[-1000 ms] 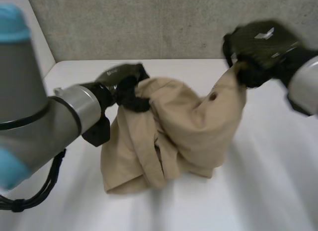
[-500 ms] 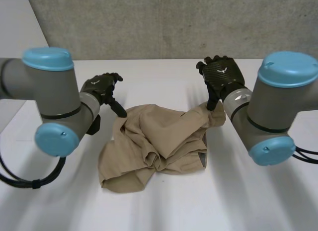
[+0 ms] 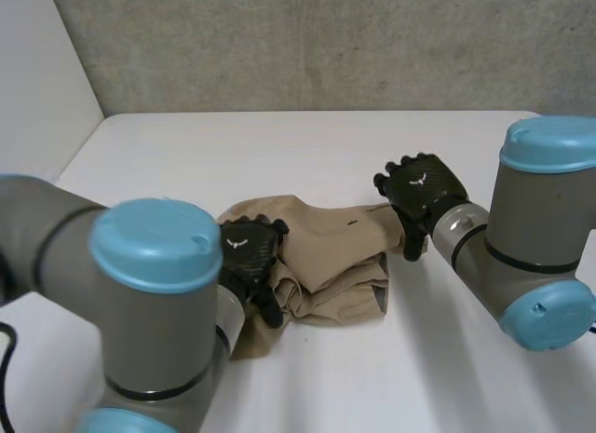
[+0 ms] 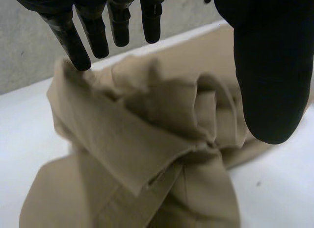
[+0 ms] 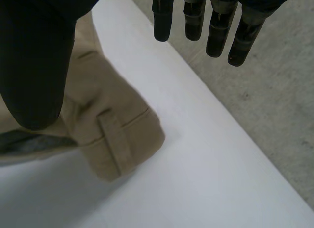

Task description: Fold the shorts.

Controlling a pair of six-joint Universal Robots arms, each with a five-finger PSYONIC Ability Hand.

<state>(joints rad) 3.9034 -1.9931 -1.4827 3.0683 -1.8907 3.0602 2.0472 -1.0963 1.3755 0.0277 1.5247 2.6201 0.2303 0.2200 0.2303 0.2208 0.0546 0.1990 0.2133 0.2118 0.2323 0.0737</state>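
Observation:
The tan shorts point(image 3: 326, 256) lie crumpled in a heap on the white table point(image 3: 279, 154). My left hand point(image 3: 247, 261) hovers over the heap's left part with its fingers straight and nothing in them. In the left wrist view the fingers point(image 4: 93, 27) and thumb point(image 4: 270, 66) stand apart above the folds of the shorts point(image 4: 147, 139). My right hand point(image 3: 419, 191) is at the heap's right end, open too. In the right wrist view its thumb point(image 5: 37, 56) hangs over the waistband corner of the shorts point(image 5: 117, 135) and its fingers point(image 5: 216, 27) reach past the cloth.
A grey concrete wall point(image 3: 307, 42) rises behind the table's far edge. Bare white tabletop lies in front of the shorts and to the right point(image 5: 196, 179). Both arms' elbows point(image 3: 154, 247) point(image 3: 549, 163) stand close to the camera.
Both hands let go of the shorts, which dropped into a heap on the table. The arms then came lower and nearer, the left hand moving over the heap's left part.

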